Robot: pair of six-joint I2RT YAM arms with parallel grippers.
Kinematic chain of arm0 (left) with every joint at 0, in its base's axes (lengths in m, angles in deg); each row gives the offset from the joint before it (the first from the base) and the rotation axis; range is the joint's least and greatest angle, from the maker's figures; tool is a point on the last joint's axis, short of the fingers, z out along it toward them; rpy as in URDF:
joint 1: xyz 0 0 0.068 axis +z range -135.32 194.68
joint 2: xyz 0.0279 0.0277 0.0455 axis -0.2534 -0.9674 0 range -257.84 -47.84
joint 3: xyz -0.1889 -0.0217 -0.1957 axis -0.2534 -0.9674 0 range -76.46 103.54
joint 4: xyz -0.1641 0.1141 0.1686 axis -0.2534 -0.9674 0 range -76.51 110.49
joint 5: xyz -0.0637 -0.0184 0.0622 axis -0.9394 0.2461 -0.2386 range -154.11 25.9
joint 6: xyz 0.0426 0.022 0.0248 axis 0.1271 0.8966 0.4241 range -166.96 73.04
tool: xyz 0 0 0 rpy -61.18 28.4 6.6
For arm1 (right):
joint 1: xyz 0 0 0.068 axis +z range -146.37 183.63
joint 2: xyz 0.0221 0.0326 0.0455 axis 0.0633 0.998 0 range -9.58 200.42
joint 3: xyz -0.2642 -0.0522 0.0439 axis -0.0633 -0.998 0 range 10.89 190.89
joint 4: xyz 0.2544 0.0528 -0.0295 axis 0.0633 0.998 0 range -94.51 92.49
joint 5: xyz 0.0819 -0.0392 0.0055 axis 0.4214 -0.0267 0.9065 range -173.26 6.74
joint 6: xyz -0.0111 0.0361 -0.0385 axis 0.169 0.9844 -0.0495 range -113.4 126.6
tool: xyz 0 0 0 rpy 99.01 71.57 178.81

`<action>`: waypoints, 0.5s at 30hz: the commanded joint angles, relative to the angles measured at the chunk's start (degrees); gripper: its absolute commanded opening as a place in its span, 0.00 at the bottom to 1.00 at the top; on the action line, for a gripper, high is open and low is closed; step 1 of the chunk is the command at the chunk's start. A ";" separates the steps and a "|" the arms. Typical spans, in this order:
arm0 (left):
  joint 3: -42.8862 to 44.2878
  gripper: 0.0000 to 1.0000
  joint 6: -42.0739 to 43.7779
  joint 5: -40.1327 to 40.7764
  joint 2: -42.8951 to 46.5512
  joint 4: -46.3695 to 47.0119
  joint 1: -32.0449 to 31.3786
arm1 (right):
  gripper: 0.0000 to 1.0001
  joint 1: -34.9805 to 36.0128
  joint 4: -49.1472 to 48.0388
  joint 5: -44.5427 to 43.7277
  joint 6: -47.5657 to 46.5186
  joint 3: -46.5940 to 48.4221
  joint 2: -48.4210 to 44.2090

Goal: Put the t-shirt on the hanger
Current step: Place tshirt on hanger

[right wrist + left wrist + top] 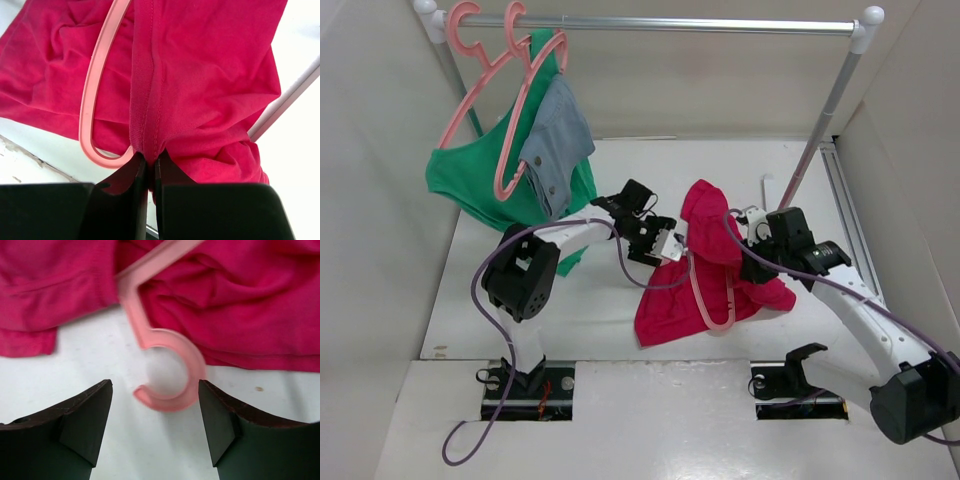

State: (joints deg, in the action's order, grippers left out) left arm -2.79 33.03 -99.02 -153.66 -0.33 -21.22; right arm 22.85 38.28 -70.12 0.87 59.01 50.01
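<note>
at centre, right gripper (pixel 149 162) pinches t-shirt (pixel 200 75) fold up; left gripper (pixel 155 390), wide, flanks hanger (pixel 132 305) hook, likely to grab.

1. The t-shirt (pixel 670 315) is crimson-red, plain and short-sleeved. It is seen crumpled on the white table (pixel 570 330), with its far part drawn up into a peak. A seamed fold of it is pinched between the closed fingers of the right gripper (pixel 150 162).
2. The hanger (pixel 704 300) is thin, salmon-pink plastic. Its frame is partly wrapped in the red cloth, one rounded corner being left exposed. Its curled hook is shown protruding from the cloth against the bare table.
</note>
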 commanded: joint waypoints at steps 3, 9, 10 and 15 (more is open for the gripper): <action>1.04 0.68 7.81 -0.67 -2.10 -10.02 -0.40 | 0.00 -0.15 -2.97 0.92 -1.47 1.45 0.52; 0.51 0.68 -0.94 3.36 -3.33 -1.97 -2.33 | 0.00 -0.68 -2.97 1.52 -1.47 1.45 0.52; 0.51 0.68 -3.41 5.89 -3.34 -0.38 -2.33 | 0.00 -0.68 -2.97 1.53 -1.47 1.45 0.52; -5.81 0.38 0.08 16.01 -4.48 3.67 -4.52 | 0.00 -0.68 -2.27 1.53 -2.00 2.06 0.52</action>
State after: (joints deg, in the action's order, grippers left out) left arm -4.75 32.66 -90.13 -157.33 1.61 -24.70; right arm 22.61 38.30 -69.70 -0.12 59.01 50.52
